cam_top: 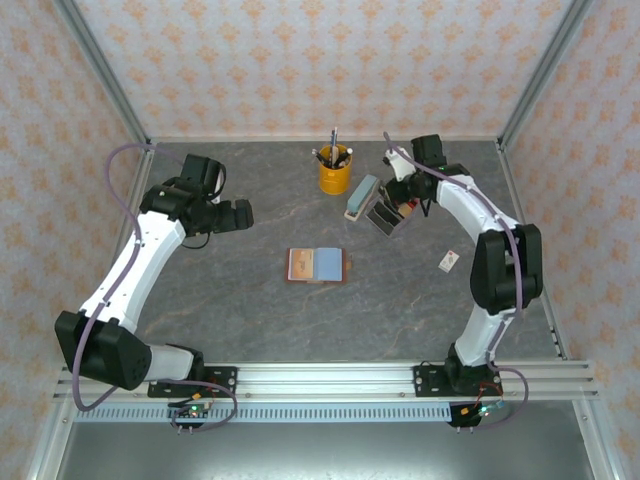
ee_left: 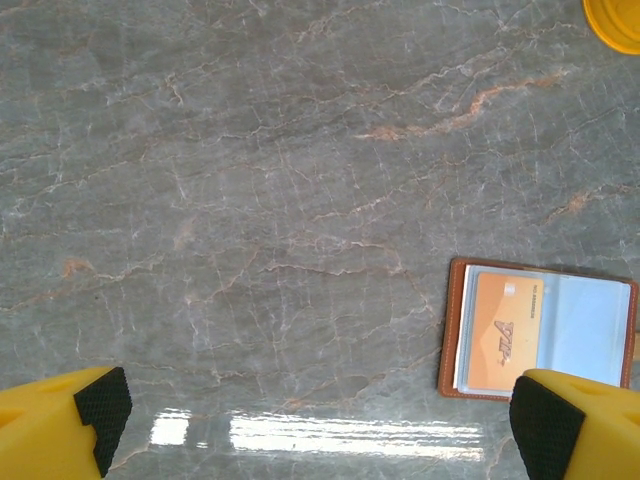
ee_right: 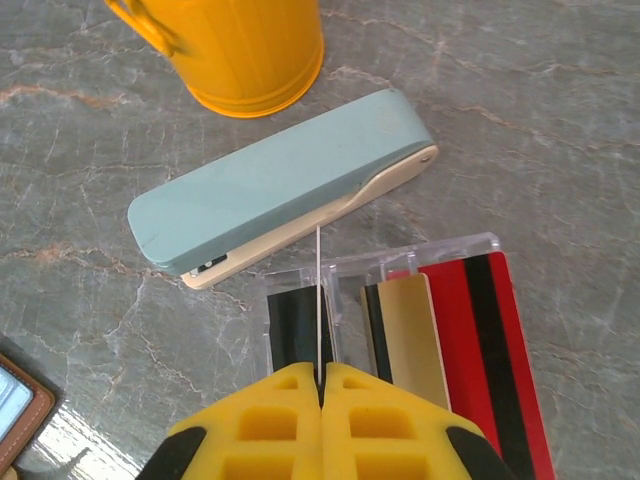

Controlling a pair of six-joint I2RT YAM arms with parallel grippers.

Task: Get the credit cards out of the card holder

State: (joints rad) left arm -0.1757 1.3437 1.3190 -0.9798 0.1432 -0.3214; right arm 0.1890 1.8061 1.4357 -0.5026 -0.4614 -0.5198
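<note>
Slack is what you have on the left: your left hand (ee_left: pixel 322 412) hangs spread and empty above the bare surface (ee_left: pixel 250 200). The card holder (ee_left: pixel 540 330) lies open at its 4 o'clock, with an orange card (ee_left: pixel 500 335) showing in the left pocket, so I judge at least one card is not yet out. Farther right, your right hand (ee_right: pixel 320 380) is pressed together on a thin card (ee_right: pixel 319 290) seen edge-on. It is poised over a clear tray (ee_right: pixel 440 255) where a black card (ee_right: pixel 295 330), a gold card (ee_right: pixel 410 340) and a red card (ee_right: pixel 490 360) rest. The step looks like adding this card to them. Lower it straight, keep it upright, and let go only once its bottom edge rests. Don't overshoot: the pale blue stapler (ee_right: pixel 280 195) sits just beyond at 12 o'clock and the yellow cup (ee_right: pixel 250 50) at 11. Then go for the holder at 8 o'clock, with the left hand pinning its cover.
</note>
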